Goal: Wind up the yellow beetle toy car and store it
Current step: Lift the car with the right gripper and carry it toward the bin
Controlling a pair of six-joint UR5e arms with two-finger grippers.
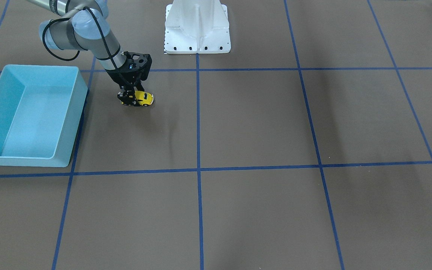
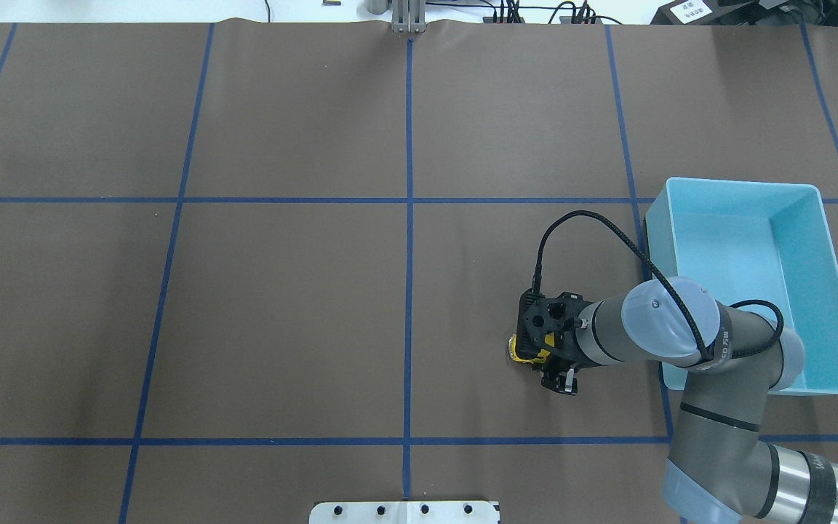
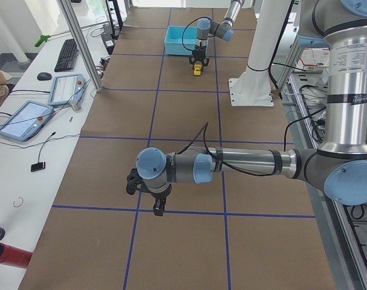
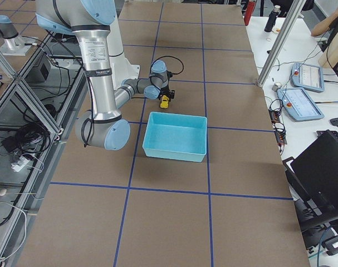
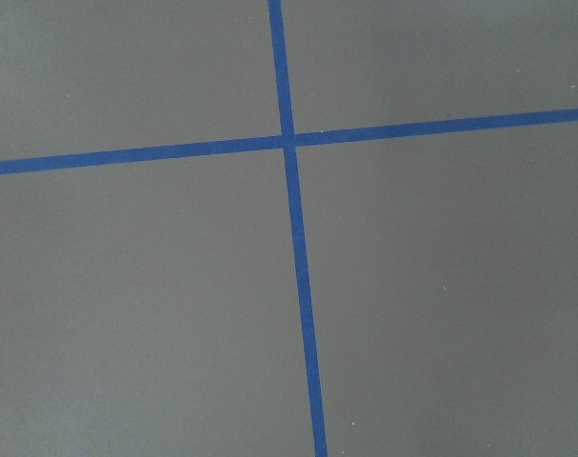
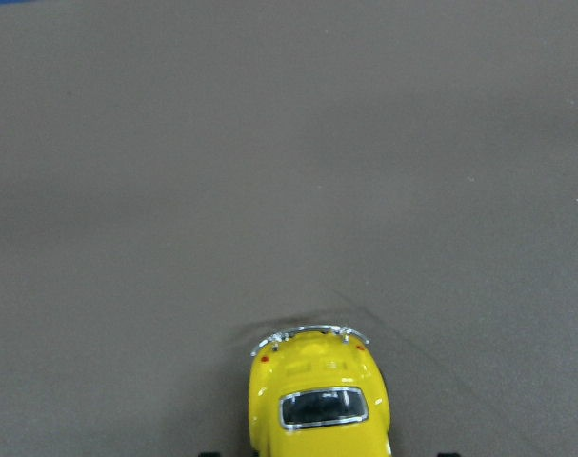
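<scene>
Overhead exterior: tool (image 2: 540, 352) astride yellow car (image 2: 519, 351)

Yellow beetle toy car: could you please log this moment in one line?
right pincer | astride yellow beetle toy car | on table | grip unclear | bin empty

Overhead camera looks forward and down from above the robot, while the front-facing one looks steeply down from across the counter (image 1: 261, 123), both taking in the light blue bin (image 1: 24, 161) and the yellow beetle toy car (image 1: 145, 98). Side cameras at the counter's ends look along it, the left-end one with the left arm (image 3: 243, 162) near, the right-end one with the bin near. Right wrist camera sits close above the car's roof; left wrist camera faces only counter and blue tape (image 5: 290, 143)
</scene>
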